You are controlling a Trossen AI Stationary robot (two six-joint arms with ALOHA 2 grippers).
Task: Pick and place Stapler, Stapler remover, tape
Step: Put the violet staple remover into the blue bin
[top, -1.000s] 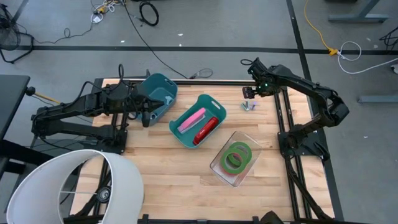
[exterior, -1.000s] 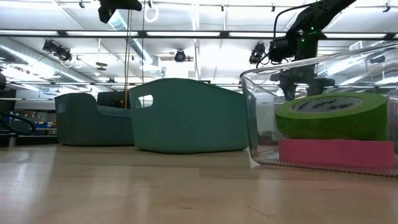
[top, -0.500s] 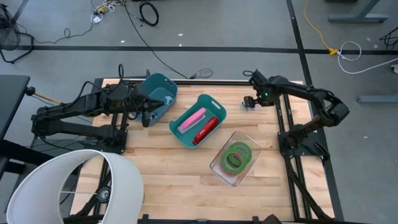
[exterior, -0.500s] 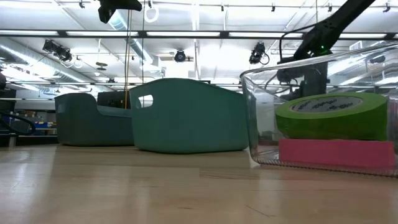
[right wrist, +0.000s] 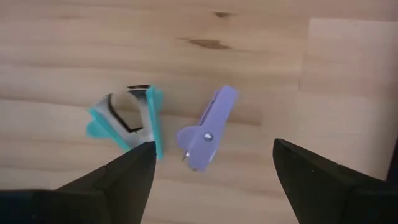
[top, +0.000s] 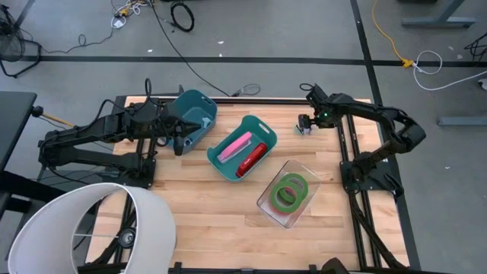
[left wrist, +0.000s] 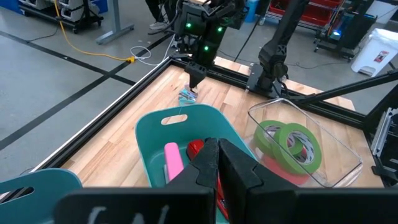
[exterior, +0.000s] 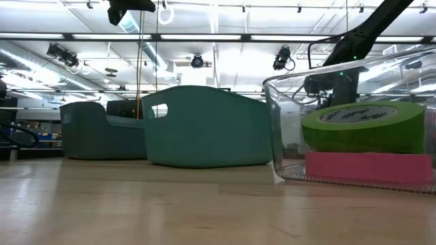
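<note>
Staple removers, one teal (right wrist: 127,121) and one purple (right wrist: 207,128), lie side by side without touching on the bare wood near the bench's far right corner. The right gripper (right wrist: 211,163) hangs low over them with its fingers spread wide apart, the purple one between the tips and the teal one just by one finger. Toward the middle of the bench (top: 205,205), a teal bin (top: 242,148) holds a pink stapler (top: 235,146) and a red stapler (top: 252,159) lying next to each other. Nearer the front right, a clear tub (top: 288,193) holds a green tape roll (top: 290,191) stacked on a red one (exterior: 368,167). A second teal bin (top: 192,114) sits at the far left edge, and the left gripper (left wrist: 214,163) waits beside it, fingers pressed together on nothing.
</note>
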